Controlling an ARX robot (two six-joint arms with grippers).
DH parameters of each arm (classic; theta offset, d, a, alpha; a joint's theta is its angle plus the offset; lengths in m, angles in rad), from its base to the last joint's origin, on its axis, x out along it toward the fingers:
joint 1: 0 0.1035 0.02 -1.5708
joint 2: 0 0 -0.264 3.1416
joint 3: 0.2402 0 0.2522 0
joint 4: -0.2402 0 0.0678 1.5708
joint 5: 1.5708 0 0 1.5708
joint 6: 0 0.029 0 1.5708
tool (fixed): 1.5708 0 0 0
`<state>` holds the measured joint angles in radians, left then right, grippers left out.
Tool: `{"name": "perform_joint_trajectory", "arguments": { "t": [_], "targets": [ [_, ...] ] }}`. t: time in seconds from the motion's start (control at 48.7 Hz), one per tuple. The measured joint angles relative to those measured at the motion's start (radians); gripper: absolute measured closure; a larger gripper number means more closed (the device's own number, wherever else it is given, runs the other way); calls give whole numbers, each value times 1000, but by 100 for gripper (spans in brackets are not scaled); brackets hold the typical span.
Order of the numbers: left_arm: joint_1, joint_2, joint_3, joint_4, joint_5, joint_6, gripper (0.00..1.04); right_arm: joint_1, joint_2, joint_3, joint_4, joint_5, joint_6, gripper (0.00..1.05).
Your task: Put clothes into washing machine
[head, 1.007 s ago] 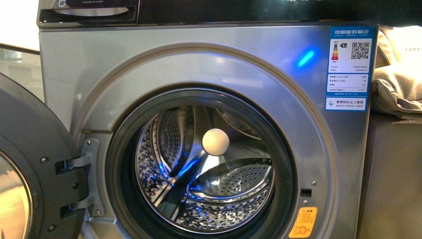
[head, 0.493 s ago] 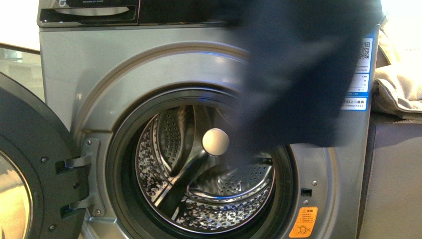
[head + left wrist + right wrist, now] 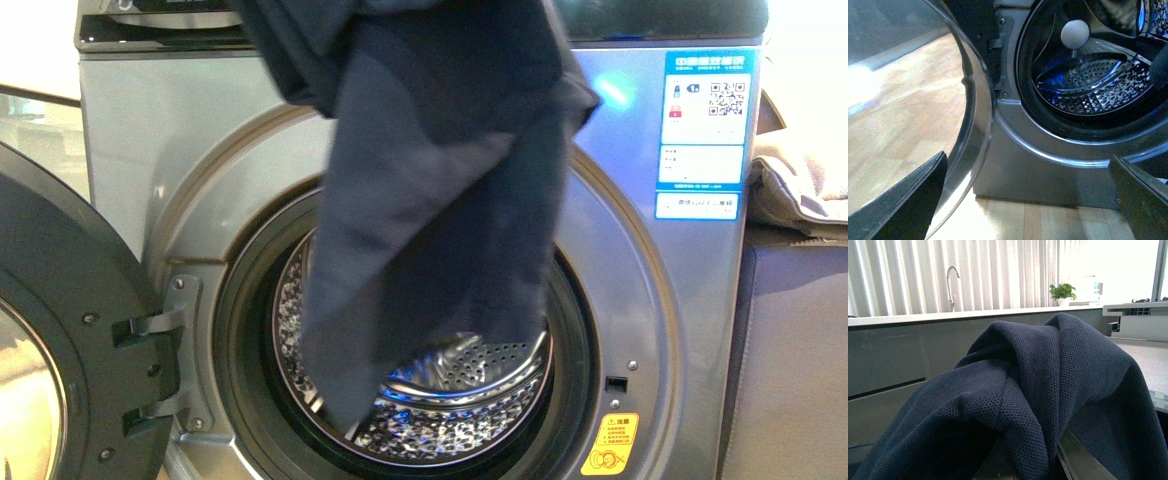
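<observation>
Hanging from the top of the front view, the clothes (image 3: 430, 170) are seen before the porthole of the washing machine (image 3: 650, 330), their lower end over the drum opening. In the left wrist view, the left pincer (image 3: 1028, 159) is held low and spread wide, facing the drum. In the right wrist view, the navy, finely knitted clothes are draped over the right pincer (image 3: 1040, 466); its grip cannot be told.

Pale wood floor (image 3: 893, 130) lies sunlit, a beige cloth (image 3: 800, 170) rests on a dark cabinet (image 3: 790, 360), and, in the right wrist view, a long grey counter (image 3: 888, 355) carries a curved tap (image 3: 952, 285) and a potted plant (image 3: 1063, 291) before white vertical blinds (image 3: 998, 275) and a glaring bright window (image 3: 1118, 265).
</observation>
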<state>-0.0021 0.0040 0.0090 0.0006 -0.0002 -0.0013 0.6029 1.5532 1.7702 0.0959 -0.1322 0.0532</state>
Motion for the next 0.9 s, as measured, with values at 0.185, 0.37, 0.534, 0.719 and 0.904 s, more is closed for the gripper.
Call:
{"name": "perform_joint_trajectory", "arguments": {
  "t": [0.185, 0.37, 0.534, 0.719, 0.904],
  "targets": [
    [0, 0, 0, 0, 0, 0, 6, 0, -8, -19, 8, 0, 3, 98],
    [0, 0, 0, 0, 0, 0, 6, 0, -8, -19, 8, 0, 3, 98],
    [0, 0, 0, 0, 0, 0, 6, 0, -8, -19, 8, 0, 3, 98],
    [0, 0, 0, 0, 0, 0, 6, 0, -8, -19, 8, 0, 3, 98],
    [0, 0, 0, 0, 0, 0, 6, 0, -8, -19, 8, 0, 3, 98]
  ]
}}
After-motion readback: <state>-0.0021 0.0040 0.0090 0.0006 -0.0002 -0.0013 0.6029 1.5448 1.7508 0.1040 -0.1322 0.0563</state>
